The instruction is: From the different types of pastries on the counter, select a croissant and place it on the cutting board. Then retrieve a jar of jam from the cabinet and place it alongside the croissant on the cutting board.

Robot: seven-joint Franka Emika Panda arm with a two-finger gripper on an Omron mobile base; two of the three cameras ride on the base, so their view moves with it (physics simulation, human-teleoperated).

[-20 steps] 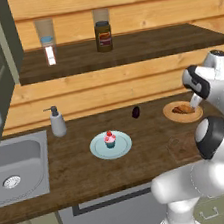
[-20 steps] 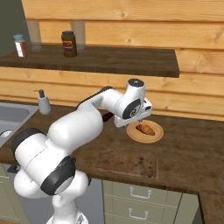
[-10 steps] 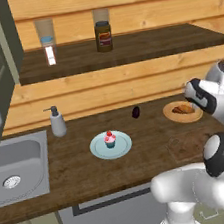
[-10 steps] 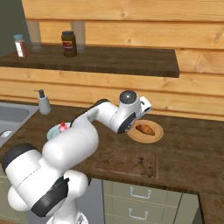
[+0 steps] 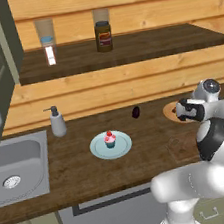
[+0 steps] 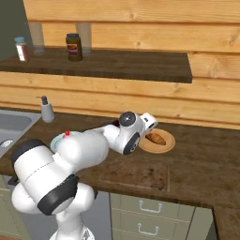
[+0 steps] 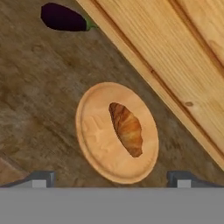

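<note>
So the croissant (image 7: pixel 127 129) sits near the middle of the hand view, lying on a round wooden plate (image 7: pixel 94 140) on the dark counter (image 7: pixel 30 87), with a dark purple eggplant (image 7: pixel 64 18) in the upper left. The gripper (image 7: pixel 111 177) hangs above the plate, released, fingertips (image 7: pixel 41 178) spread wide at the bottom of the frame with nothing between them. My guess is that the pastry is light, flaky and easy to crush, so I'd pinch it gently across its fat middle. The cutting board (image 6: pixel 136 174) waits at lower center of the right base view.
</note>
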